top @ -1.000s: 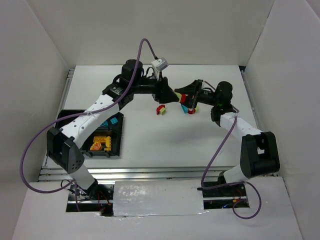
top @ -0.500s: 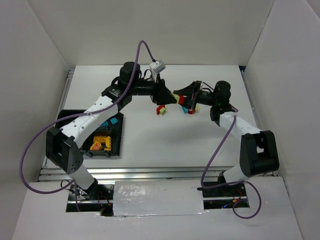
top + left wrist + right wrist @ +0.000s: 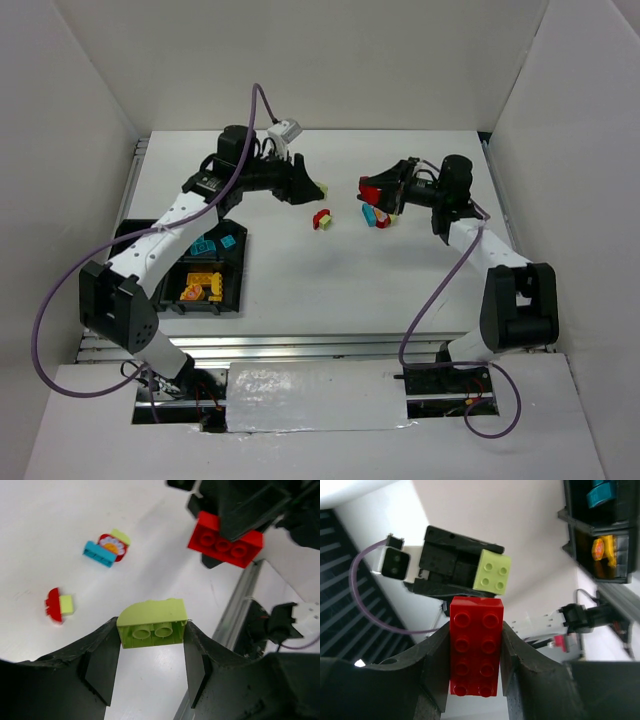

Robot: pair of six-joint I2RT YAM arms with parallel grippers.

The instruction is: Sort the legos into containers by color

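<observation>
My left gripper (image 3: 312,187) is shut on a lime green brick (image 3: 152,622) and holds it above the table's far middle. My right gripper (image 3: 372,190) is shut on a red two-by-four brick (image 3: 476,645) and faces the left one across a gap. Each wrist view shows the other's brick: the red one (image 3: 225,545) and the lime one (image 3: 492,570). A red-and-lime piece (image 3: 322,219) and a cyan, red and lime cluster (image 3: 377,216) lie on the table below the grippers. The black tray (image 3: 240,275) at the left holds cyan bricks (image 3: 215,243) and orange-yellow bricks (image 3: 200,288).
White walls enclose the table on three sides. A metal rail (image 3: 235,615) runs along the table's edge. Purple cables loop from both arms. The loose pieces also show in the left wrist view: the cluster (image 3: 107,550) and the red-and-lime piece (image 3: 57,605).
The two grippers, close together a second ago, have drawn apart. The left one moved left with the lime brick, the right one slightly right with the red brick.
</observation>
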